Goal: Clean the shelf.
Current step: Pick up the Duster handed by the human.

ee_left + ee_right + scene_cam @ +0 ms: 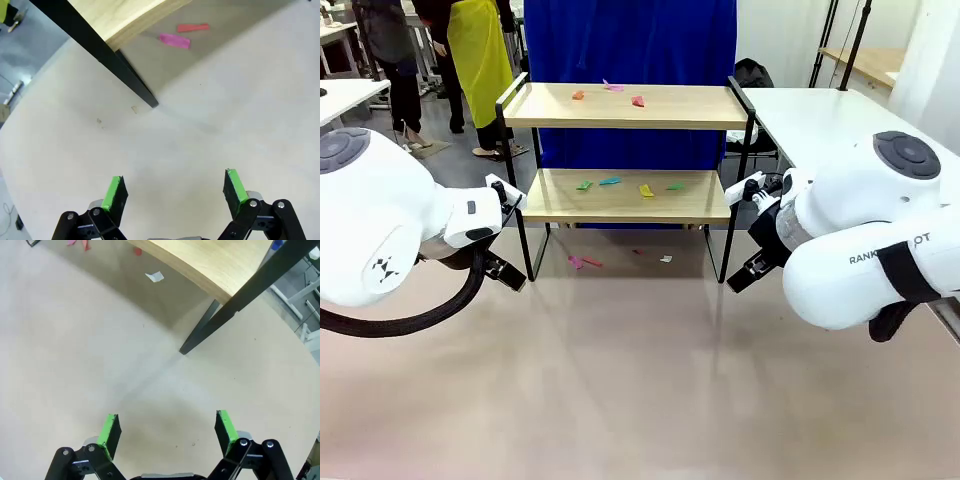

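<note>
You see the shelf (685,106) strewn with coloured scraps (646,190); both sets of jaws stand open and empty beside its legs, seemingly poised to pick.

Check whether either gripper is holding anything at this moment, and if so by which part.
Nothing is held. The left gripper and the right gripper both stand open over the bare table, each near a front leg of the shelf.
</note>
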Motion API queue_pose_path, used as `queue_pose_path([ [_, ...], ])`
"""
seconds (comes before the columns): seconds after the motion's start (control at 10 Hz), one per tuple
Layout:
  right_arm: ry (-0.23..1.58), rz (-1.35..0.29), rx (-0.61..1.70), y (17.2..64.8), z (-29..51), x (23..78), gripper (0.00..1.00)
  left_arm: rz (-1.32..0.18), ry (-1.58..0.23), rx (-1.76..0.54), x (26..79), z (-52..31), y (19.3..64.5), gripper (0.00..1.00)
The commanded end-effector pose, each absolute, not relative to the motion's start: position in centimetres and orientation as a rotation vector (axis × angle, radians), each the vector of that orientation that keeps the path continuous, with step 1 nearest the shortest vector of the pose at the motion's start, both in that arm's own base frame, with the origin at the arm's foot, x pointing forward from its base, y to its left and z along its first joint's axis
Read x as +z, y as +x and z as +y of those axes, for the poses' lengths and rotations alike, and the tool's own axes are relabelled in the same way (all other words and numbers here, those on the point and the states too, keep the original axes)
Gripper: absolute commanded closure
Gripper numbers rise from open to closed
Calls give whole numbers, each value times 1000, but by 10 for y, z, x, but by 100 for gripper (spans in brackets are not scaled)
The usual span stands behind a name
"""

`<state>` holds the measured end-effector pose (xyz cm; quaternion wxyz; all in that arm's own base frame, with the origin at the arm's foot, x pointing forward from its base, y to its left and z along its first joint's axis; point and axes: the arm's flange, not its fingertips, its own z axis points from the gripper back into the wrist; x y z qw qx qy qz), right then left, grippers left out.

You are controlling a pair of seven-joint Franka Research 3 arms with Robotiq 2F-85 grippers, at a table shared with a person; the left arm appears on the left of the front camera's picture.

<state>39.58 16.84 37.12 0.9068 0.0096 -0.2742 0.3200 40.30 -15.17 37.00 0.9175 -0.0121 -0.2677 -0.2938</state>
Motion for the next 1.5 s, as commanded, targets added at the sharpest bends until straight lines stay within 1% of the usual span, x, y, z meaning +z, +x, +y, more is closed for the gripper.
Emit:
queue_pose_path([
  [0.0,20,-566,660,396,168,371,0,-551,-25,-604,370,-152,403,0],
  [0.9,19,-566,662,396,169,371,0,-551,-25,-605,370,-152,403,0],
  [1.1,80,-600,637,405,147,429,0,-558,-91,-644,420,-134,401,0],
  [1.2,95,-657,619,407,129,452,0,-569,-132,-653,446,-116,404,0],
  [1.4,196,-696,607,416,86,476,0,-572,-231,-701,476,-78,415,0],
])
